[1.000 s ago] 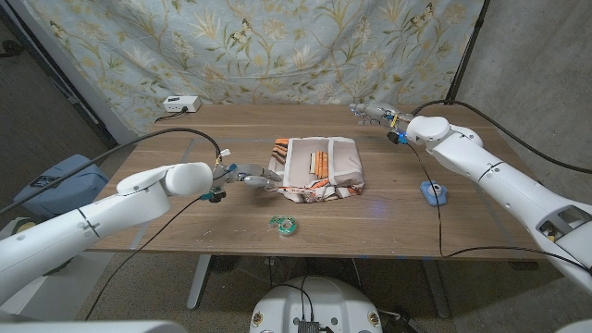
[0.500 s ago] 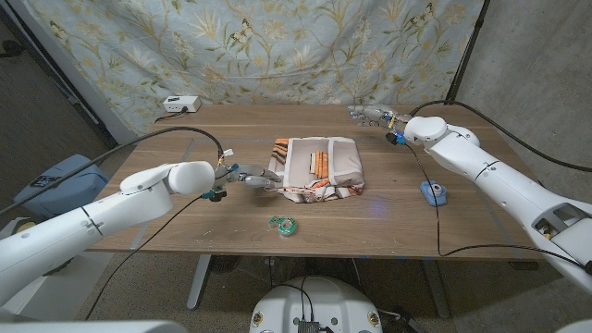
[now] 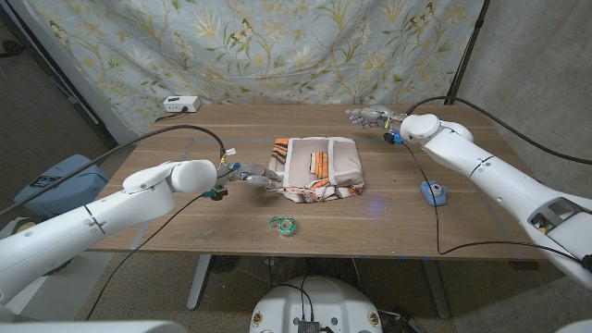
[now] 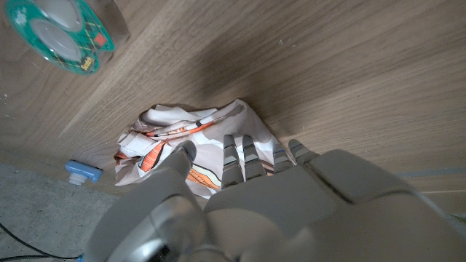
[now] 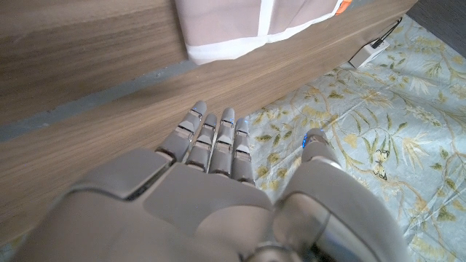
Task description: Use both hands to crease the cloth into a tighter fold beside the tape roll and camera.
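The cloth [image 3: 319, 166] lies folded near the middle of the wooden table [image 3: 185, 139], a soft rumpled rectangle of white fabric with orange stripes and a darker printed edge showing along its near side; in the right wrist view its pale hem with a white band [image 5: 233, 25] hangs over the grain of the boards. The table itself is brown plank wood with a straight grain. Behind it hangs a light blue curtain [image 3: 277, 46] printed with leaves and butterflies.

The left hand [image 3: 248, 177] reaches from the left to the cloth's left edge, its fingers [image 4: 240, 156] extended and spread, their tips at the crumpled corner; they do not pinch the fabric. The right hand [image 3: 370, 116] hovers over the far right part of the table, well apart from the cloth, fingers straight and close together, holding nothing.

A small blue object [image 3: 432, 192] sits at the right side of the table. The tape roll [image 3: 284, 224], a green ring with a clear core, lies near the front edge; its label is too small to read. A small white box [image 3: 180, 104] sits at the far left corner.
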`<action>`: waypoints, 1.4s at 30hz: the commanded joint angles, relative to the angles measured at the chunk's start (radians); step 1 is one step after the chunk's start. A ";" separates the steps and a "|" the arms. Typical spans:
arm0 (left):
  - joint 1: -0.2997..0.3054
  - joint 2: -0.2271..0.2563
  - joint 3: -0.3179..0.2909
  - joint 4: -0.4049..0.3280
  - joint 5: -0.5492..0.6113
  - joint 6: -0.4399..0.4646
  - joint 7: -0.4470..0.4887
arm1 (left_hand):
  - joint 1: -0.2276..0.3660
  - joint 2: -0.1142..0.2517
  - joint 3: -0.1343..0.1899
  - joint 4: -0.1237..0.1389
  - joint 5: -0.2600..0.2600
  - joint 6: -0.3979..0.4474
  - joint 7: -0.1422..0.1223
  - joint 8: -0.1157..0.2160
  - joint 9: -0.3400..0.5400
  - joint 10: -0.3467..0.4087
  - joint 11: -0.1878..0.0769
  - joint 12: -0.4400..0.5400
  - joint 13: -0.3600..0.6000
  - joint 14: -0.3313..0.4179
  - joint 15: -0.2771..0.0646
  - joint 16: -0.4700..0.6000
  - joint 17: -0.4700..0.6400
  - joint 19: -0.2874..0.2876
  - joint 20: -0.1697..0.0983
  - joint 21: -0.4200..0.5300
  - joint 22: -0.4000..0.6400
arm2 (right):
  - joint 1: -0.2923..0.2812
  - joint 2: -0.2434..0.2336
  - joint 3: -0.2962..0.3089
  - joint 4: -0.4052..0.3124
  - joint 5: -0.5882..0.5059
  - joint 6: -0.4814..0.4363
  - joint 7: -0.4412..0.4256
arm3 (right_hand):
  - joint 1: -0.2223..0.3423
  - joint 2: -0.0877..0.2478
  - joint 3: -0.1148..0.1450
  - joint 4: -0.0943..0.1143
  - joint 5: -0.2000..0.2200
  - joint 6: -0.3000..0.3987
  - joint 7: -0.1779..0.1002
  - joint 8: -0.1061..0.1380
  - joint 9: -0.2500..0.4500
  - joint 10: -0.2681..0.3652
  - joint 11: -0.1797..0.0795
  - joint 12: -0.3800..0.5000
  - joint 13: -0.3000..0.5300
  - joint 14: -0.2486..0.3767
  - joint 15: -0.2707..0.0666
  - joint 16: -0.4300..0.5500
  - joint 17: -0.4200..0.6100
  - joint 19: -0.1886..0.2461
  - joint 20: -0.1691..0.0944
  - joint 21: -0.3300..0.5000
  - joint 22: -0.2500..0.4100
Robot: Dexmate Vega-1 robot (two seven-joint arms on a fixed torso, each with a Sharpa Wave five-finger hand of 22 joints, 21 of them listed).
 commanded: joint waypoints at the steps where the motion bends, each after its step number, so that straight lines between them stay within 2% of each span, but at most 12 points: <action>1: -0.019 -0.013 0.012 0.003 0.019 0.005 -0.016 | -0.003 0.000 0.006 0.005 -0.001 0.011 0.000 0.006 0.001 0.012 0.000 0.004 0.002 -0.003 -0.003 0.002 0.002 -0.011 0.000 0.001 0.005 | 0.066 0.015 -0.070 0.015 -0.101 -0.103 0.035 | 0.018 -0.004 0.004 -0.009 0.001 0.016 0.002 0.007 0.001 0.023 0.000 0.010 0.004 0.018 0.002 0.008 -0.001 0.010 0.006 0.005 0.002; 16: -0.018 -0.013 0.013 -0.005 0.026 0.017 -0.022 | -0.003 0.000 0.009 0.000 -0.001 0.018 -0.005 0.006 0.001 0.017 -0.002 0.001 0.002 0.000 -0.001 0.002 0.000 -0.024 -0.001 0.003 0.006 | 0.135 0.024 -0.143 0.041 -0.194 -0.167 0.099 | 0.040 -0.014 0.007 -0.016 0.005 0.033 0.005 0.008 0.002 0.040 0.000 0.012 0.011 0.030 0.000 0.005 -0.002 0.012 0.007 0.003 0.002; 26: -0.017 -0.014 0.013 -0.010 0.029 0.027 -0.024 | -0.002 0.000 0.010 -0.002 -0.001 0.021 -0.007 0.006 0.001 0.017 -0.002 0.000 0.002 0.000 -0.001 0.002 -0.001 -0.030 -0.001 0.004 0.006 | 0.152 0.025 -0.165 0.059 -0.229 -0.194 0.121 | 0.050 -0.019 0.009 -0.018 0.006 0.031 0.006 0.006 0.003 0.040 0.001 0.011 0.016 0.034 -0.003 0.003 -0.001 0.005 0.012 0.000 0.002; 42: -0.021 -0.010 0.012 -0.005 0.026 0.027 -0.030 | -0.002 0.001 0.011 -0.004 -0.002 0.025 -0.013 0.005 0.001 0.017 -0.001 -0.003 0.002 0.002 -0.001 0.002 -0.001 -0.032 -0.002 0.007 0.006 | 0.177 0.046 -0.207 0.104 -0.278 -0.207 0.153 | 0.070 -0.028 0.010 -0.015 0.009 0.057 -0.007 0.008 0.006 0.069 -0.012 0.031 0.034 0.065 -0.018 0.006 0.001 -0.002 0.014 -0.003 0.002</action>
